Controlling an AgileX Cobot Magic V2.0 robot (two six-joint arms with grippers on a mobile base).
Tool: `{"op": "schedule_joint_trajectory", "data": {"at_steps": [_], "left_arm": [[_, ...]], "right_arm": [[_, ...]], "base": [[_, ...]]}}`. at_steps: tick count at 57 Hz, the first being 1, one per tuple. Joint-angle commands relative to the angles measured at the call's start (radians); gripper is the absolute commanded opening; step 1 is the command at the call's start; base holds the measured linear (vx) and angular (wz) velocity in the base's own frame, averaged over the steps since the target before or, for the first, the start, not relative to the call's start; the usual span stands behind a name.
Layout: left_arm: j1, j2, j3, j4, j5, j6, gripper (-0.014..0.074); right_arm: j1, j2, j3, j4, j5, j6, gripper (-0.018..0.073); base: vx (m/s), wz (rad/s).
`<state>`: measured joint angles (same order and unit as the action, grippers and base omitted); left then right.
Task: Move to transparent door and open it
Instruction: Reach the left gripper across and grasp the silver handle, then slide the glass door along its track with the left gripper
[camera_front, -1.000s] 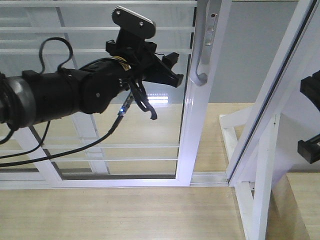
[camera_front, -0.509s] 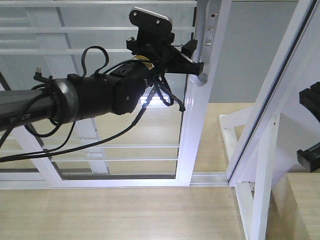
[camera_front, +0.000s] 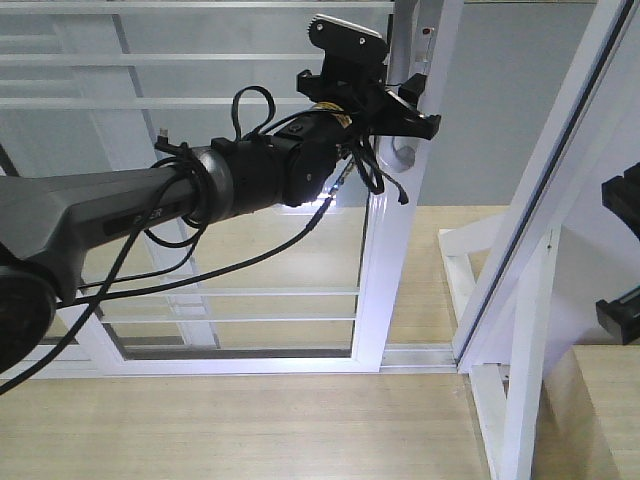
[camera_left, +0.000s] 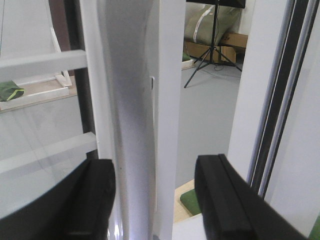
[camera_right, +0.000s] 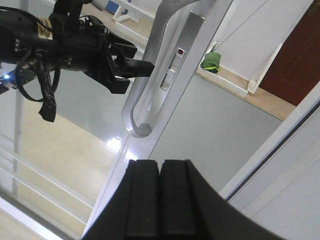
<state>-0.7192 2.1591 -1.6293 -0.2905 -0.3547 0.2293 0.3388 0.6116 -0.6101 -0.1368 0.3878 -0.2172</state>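
The transparent door (camera_front: 392, 250) is a glass panel in a glossy white frame, seen in the front view. Its grey curved bar handle (camera_front: 404, 153) sits on the right stile. My left gripper (camera_front: 412, 112) is at the lower half of the handle. In the left wrist view it (camera_left: 155, 200) is open, and its two black fingers (camera_left: 95, 200) stand on either side of the grey handle bar (camera_left: 131, 125) with a gap on each side. My right gripper (camera_right: 160, 195) is shut and empty, well to the right of the handle (camera_right: 150, 75).
A slanted white frame post (camera_front: 545, 190) and a white stand (camera_front: 520, 400) are to the right of the door. A white barred panel (camera_front: 200, 60) lies behind the glass. The floor is light wood (camera_front: 250, 430). Black parts of my right arm (camera_front: 622, 310) show at the right edge.
My left arm has swung to the right and slightly up, from in front of the glass to the handle. Its fingers now straddle the handle bar. The door has not moved.
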Motion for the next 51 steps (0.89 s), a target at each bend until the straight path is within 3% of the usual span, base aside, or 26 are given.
{"op": "schedule_joint_trajectory", "data": {"at_steps": [1,30,51], "left_arm": [[-0.009,-0.041,-0.06,0.001,-0.072,-0.005,0.0471],[-0.01,-0.009,-0.116,-0.003,-0.049,0.0,0.0471],[-0.009,-0.012,-0.116,-0.015,-0.063,0.053,0.0471]], "right_arm": [[-0.005,0.0,-0.029,-0.019,-0.072,0.0,-0.0006],[-0.004,0.0,-0.029,-0.042,-0.048,0.0,-0.0006],[-0.004,0.001,-0.029,-0.046,-0.049,0.0,-0.0006]], "base": [[0.0,0.0],[0.0,0.0],[0.0,0.0]]}}
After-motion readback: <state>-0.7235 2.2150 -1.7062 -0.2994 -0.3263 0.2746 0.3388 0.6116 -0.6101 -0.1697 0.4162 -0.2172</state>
